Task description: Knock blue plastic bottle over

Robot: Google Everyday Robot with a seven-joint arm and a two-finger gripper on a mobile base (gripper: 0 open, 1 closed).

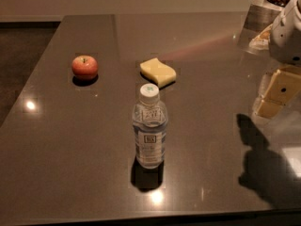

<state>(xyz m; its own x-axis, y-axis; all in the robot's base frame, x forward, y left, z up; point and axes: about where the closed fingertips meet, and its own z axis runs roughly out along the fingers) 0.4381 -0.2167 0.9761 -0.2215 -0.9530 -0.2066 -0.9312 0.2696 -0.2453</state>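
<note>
The blue plastic bottle (149, 133) stands upright on the dark, glossy table (70, 140), near the front edge and about midway across it. It is a small, clear bottle with a white screw cap that bears a faint green mark on top. A pale blue-white label wraps its middle. The label carries a small dark square mark, and the lettering on it and around it is too fine to read. A short shadow lies at its base. There is one bottle, one red apple (84, 67) and one yellow sponge (158, 72). The apple sits well to the back left, the sponge behind the bottle and slightly to its right, and all three are apart from one another. The one gripper (275, 98) hangs above the table at the right edge, well apart from the bottle, with the arm's shadow (263, 173) spread below it. Its jaws are open.
</note>
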